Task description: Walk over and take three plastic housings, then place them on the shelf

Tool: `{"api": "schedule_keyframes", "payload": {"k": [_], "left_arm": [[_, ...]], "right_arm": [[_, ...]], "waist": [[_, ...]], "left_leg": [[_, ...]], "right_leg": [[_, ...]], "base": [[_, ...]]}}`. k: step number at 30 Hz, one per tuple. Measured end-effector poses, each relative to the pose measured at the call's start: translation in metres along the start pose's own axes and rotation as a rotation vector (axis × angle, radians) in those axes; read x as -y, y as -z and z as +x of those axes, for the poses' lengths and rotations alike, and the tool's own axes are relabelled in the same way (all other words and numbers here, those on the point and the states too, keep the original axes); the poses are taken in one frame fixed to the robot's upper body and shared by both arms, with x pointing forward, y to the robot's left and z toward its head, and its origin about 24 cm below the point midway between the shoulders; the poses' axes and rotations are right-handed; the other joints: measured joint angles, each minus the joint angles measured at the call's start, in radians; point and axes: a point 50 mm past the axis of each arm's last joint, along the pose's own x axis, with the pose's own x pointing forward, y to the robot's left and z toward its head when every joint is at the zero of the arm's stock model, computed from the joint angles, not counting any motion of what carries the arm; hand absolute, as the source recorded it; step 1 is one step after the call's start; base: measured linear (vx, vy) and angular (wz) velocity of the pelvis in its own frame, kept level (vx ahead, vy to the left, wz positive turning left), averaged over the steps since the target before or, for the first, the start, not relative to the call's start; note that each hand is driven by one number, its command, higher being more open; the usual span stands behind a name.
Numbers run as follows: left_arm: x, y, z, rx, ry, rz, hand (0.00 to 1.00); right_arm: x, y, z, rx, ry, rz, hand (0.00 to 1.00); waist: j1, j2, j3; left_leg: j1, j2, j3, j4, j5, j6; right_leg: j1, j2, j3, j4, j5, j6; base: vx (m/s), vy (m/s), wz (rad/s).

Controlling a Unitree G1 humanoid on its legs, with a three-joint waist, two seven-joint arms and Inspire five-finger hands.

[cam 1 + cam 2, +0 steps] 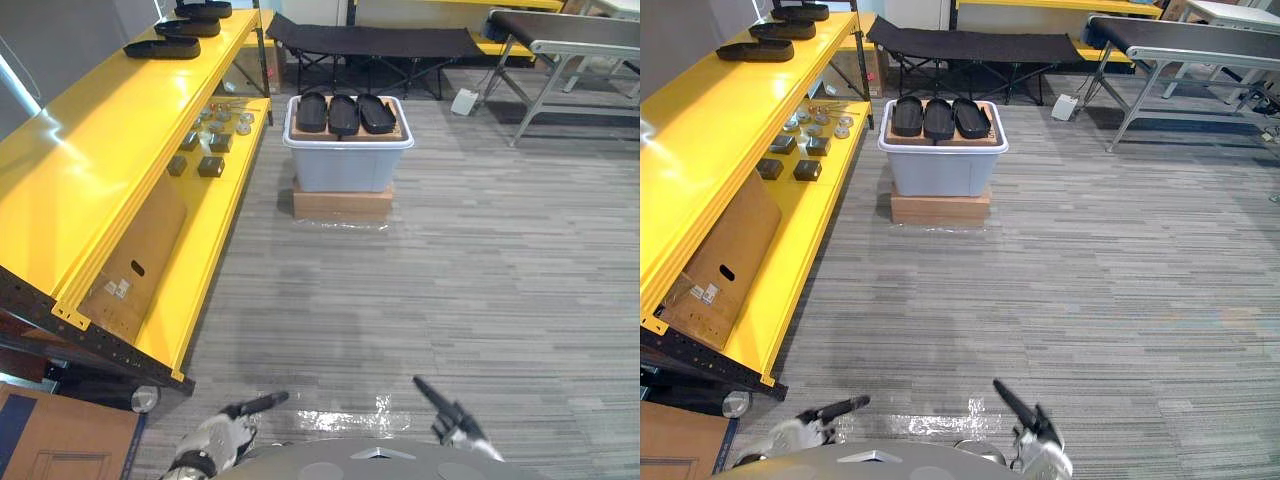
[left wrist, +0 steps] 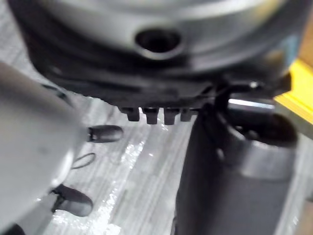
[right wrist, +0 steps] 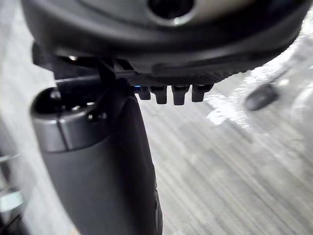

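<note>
Bright, even light — glare on floor (image 1: pixel 340 421), sheen on yellow shelf (image 1: pixel 62 172).

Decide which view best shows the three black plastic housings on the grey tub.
The left eye view: the three black oval plastic housings lie side by side, nearest mid-frame, atop the grey plastic tub. The right eye view shows them equally whole. Both wrist views look at the grey floor.

We record a grey plank-patterned floor (image 1: pixel 480 280), with a bright patch of glare (image 1: pixel 345 420) near its closest edge. A yellow shelf (image 1: pixel 90 170) runs along the left side, against a grey wall (image 1: pixel 60 30). At the far end stand a black folding cot (image 1: pixel 370 42) and, right of it, a metal-legged table (image 1: pixel 560 25) with a dark top.
</note>
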Motion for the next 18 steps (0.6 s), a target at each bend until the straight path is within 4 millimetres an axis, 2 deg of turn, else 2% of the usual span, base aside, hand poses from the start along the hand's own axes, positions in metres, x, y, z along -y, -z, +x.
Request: {"api": "schedule_keyframes", "payload": {"k": [1, 4, 6, 8, 11, 14, 18], "left_arm": [[0.01, -0.017, -0.002, 0.062, 0.029, 0.032, 1.0], [0.019, -0.039, -0.004, 0.132, 0.059, 0.063, 1.0], [0.025, -0.046, -0.004, 0.145, 0.076, 0.078, 1.0], [0.028, -0.045, -0.004, 0.141, 0.093, 0.07, 1.0], [0.027, -0.041, -0.004, 0.127, 0.092, 0.073, 1.0], [0.029, -0.04, -0.004, 0.126, 0.093, 0.07, 1.0], [0.025, -0.034, -0.004, 0.114, 0.075, 0.05, 1.0]], "right_arm": [[-0.004, -0.027, 0.003, 0.099, -0.021, -0.051, 1.0], [-0.008, -0.062, 0.006, 0.217, -0.042, -0.124, 1.0], [-0.007, -0.071, 0.007, 0.243, -0.043, -0.145, 1.0], [-0.008, -0.072, 0.007, 0.242, -0.047, -0.17, 1.0], [-0.011, -0.063, 0.008, 0.202, -0.062, -0.184, 1.0], [-0.008, -0.055, 0.007, 0.172, -0.056, -0.188, 1.0], [-0.006, -0.042, 0.007, 0.115, -0.054, -0.095, 1.0]], "waist": [[-0.008, 0.001, 0.001], [-0.021, 0.004, 0.002], [-0.023, 0.01, 0.006], [-0.03, 0.018, 0.011], [-0.051, 0.021, 0.013], [-0.052, 0.021, 0.013], [-0.056, 0.02, 0.013]], "left_leg": [[-0.007, -0.001, -0.005, 0.0, 0.0, 0.001], [-0.009, -0.001, -0.009, 0.002, 0.001, 0.001], [-0.009, 0.0, -0.009, 0.003, 0.001, 0.001], [-0.01, 0.0, -0.01, 0.004, 0.002, -0.001], [-0.011, 0.001, -0.016, 0.004, 0.005, -0.006], [-0.011, 0.002, -0.018, 0.004, 0.006, -0.008], [-0.011, 0.002, -0.022, 0.004, 0.007, -0.008]], "right_leg": [[-0.003, -0.001, -0.005, -0.004, 0.0, 0.0], [0.0, 0.001, -0.011, -0.012, 0.001, 0.001], [0.002, 0.002, -0.013, -0.014, 0.001, 0.001], [0.006, 0.003, -0.016, -0.014, 0.001, 0.001], [0.009, 0.003, -0.026, -0.014, 0.001, 0.001], [0.009, 0.002, -0.027, -0.011, 0.001, 0.001], [0.003, 0.0, -0.027, 0.003, 0.0, 0.001]], "base": [[0.0, -0.005, 0.07], [0.0, -0.012, 0.04], [0.02, -0.035, 0.02], [0.02, -0.036, 0.03], [0.0, -0.032, 0.05], [-0.03, -0.013, 0.01], [-0.07, -0.008, 0.01]]}}
